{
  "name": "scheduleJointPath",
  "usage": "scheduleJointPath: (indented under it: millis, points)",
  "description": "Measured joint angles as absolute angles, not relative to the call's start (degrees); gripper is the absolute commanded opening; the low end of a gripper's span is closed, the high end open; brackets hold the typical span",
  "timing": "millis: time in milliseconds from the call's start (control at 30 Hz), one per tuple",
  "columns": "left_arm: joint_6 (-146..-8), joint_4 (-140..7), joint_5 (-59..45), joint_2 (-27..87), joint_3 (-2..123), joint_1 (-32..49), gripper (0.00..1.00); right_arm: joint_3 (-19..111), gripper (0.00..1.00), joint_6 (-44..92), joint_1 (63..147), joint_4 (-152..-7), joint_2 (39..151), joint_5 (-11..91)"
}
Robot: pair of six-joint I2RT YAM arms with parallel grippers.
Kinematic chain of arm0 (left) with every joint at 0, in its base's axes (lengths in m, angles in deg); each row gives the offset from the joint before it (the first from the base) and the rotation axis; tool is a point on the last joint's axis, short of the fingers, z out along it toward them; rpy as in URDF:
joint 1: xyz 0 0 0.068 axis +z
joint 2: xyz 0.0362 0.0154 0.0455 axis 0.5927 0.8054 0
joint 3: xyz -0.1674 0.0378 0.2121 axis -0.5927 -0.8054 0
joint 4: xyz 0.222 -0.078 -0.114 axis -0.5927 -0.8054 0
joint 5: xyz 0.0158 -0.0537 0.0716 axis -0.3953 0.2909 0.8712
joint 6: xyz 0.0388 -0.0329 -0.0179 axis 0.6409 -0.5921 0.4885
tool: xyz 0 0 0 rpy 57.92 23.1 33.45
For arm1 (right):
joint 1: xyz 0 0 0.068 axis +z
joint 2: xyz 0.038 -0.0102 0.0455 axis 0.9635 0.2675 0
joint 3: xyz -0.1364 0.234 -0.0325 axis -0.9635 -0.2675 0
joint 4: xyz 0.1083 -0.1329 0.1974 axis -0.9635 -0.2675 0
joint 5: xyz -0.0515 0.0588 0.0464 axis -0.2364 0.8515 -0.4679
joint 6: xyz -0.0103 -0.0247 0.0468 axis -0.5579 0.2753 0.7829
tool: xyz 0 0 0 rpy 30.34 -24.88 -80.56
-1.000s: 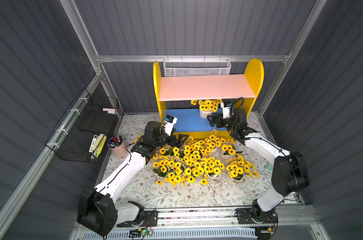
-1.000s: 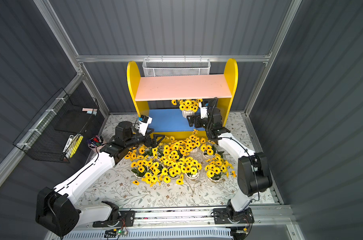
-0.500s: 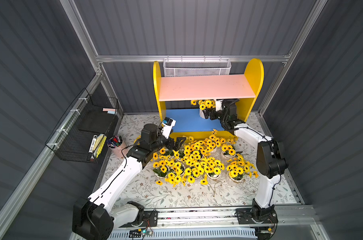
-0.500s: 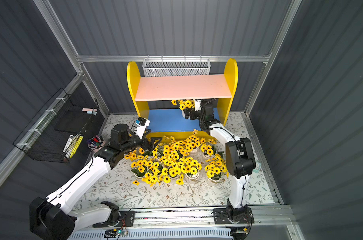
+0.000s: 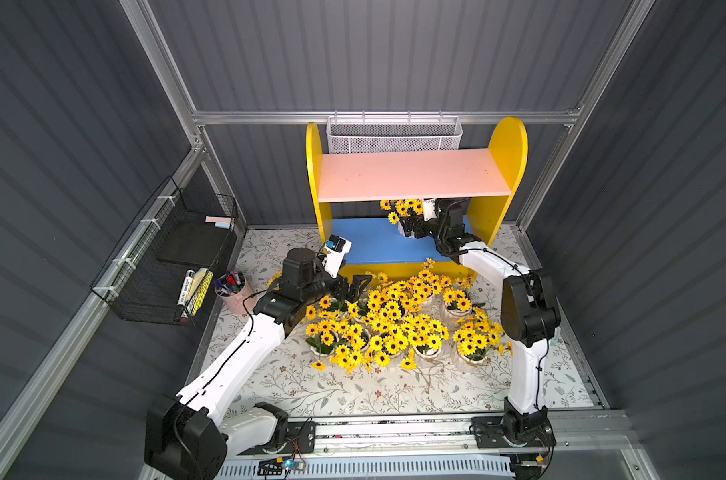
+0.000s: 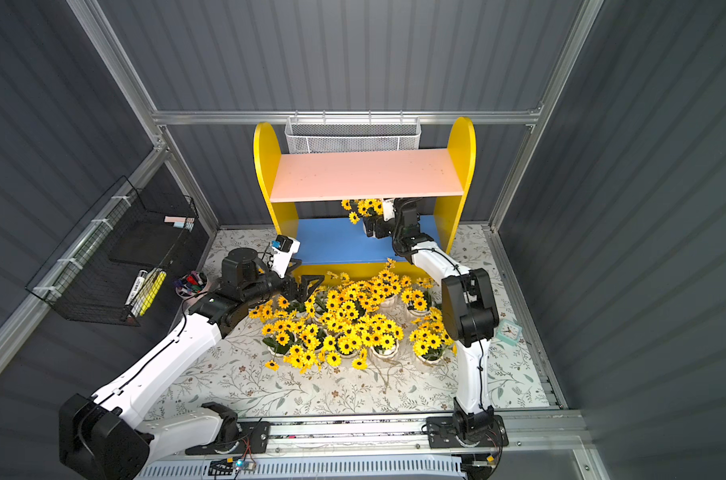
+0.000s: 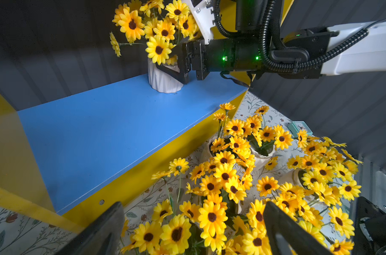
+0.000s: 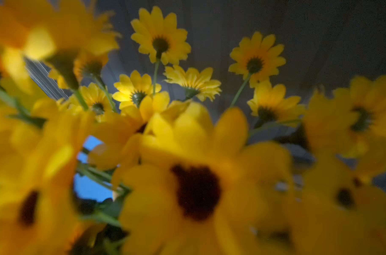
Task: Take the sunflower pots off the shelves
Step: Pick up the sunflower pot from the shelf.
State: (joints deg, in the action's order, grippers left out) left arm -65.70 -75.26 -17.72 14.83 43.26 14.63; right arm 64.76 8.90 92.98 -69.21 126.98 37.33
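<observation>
We see the right pincer (image 5: 409,229) tucked under the pink upper board (image 5: 411,174) of the shelves (image 5: 506,158), its jaws spread wide. 1 sunflower pot (image 7: 163,85) stands upright on the blue lower board (image 7: 99,132), right at the pincer's tips. In the left wrist view 1 black finger (image 7: 173,71) lies across the near side of the white ribbed body, and the other finger is hidden behind the pot. We cannot tell whether either finger presses on it. The pot's blooms (image 8: 160,42) rise above the pincer and fill the right wrist view, mostly blurred.

The left pincer (image 7: 193,206) hovers low in front of the shelves, jaws spread and pinching nothing. Beneath and ahead of its 2 fingers sits the crowd of sunflower pots (image 5: 394,328) on the floral mat (image 5: 311,386), packed flower to flower between the 2 arms. The yellow front edge under the blue board runs just beside this pincer.

Behind the left pincer, past its wrist, we see a pink cup of markers (image 5: 232,291), and farther back a black wire rack (image 5: 166,266) on the wall. A white mesh basket (image 5: 394,135) hangs above and beyond the right pincer, behind the shelves. A small teal clock (image 6: 508,331) lies on the mat well behind the right pincer, near that arm's elbow.
</observation>
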Motion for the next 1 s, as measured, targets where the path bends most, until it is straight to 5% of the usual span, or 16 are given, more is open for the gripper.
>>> scheduleJointPath:
  millis: [333,467,667,833,900,1000]
  points:
    - [-65.7,-75.3,-15.9,14.7,42.8,14.7,0.99,68.6,0.99,8.8,94.3,-69.1,130.8,34.4]
    - [-65.7,-75.3,-14.9,14.7,42.6,14.8,0.99,69.7,0.91,8.7,94.6,-68.2,131.9,32.7]
    - [-65.8,-75.2,-14.5,14.3,42.5,15.2,0.99,68.7,0.67,8.7,94.9,-66.1,132.0,32.0]
    - [-66.0,-75.2,-14.4,14.2,42.2,15.6,0.99,63.1,0.11,8.5,95.0,-60.3,129.8,32.0]
    - [-66.0,-75.2,-13.6,14.2,42.2,15.6,0.99,60.6,0.0,8.5,95.1,-59.1,128.4,32.0]
    - [-65.8,-74.9,-10.9,13.9,42.1,15.6,1.0,57.4,0.0,8.5,95.3,-58.3,126.0,32.0]
